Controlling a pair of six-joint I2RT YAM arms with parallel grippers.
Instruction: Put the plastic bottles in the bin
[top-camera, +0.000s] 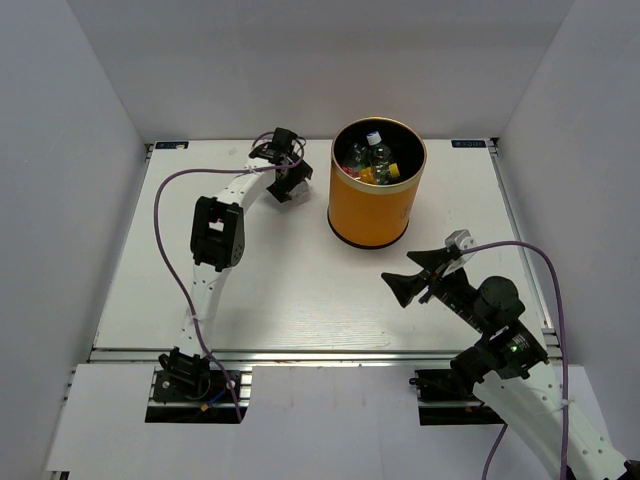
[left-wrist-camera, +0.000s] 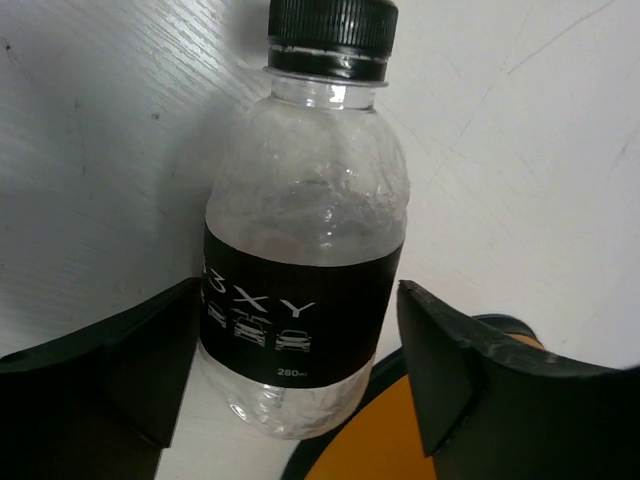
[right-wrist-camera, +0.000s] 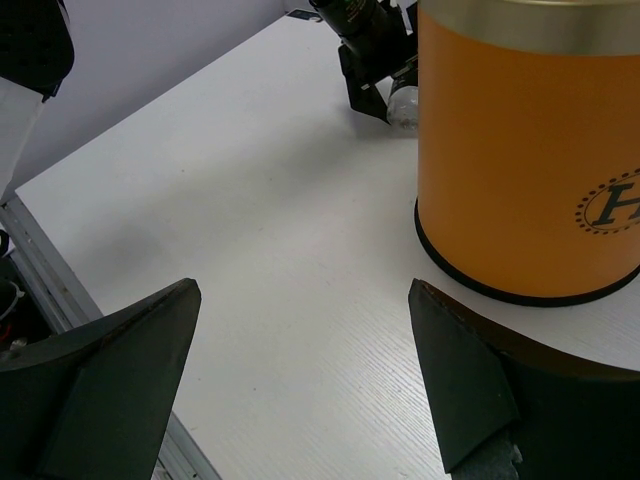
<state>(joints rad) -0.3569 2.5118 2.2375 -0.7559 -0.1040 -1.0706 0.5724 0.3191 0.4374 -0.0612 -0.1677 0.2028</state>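
A clear plastic bottle (left-wrist-camera: 305, 200) with a black cap and dark label lies on the table beside the bin's base. My left gripper (left-wrist-camera: 298, 290) straddles it, jaws open: the left finger is right against the label, and a thin strip of table shows at the right finger. From above, the left gripper (top-camera: 285, 183) covers most of that bottle (top-camera: 283, 195), just left of the orange bin (top-camera: 375, 210). Several bottles (top-camera: 372, 160) lie inside the bin. My right gripper (top-camera: 410, 275) hovers open and empty in front of the bin (right-wrist-camera: 520, 150).
The white table (top-camera: 300, 280) is walled by white panels at the back and sides. The left arm's purple cable (top-camera: 170, 230) loops over the table's left part. The right wrist view catches the left gripper (right-wrist-camera: 370, 55) and the bottle's end (right-wrist-camera: 403, 103) beside the bin.
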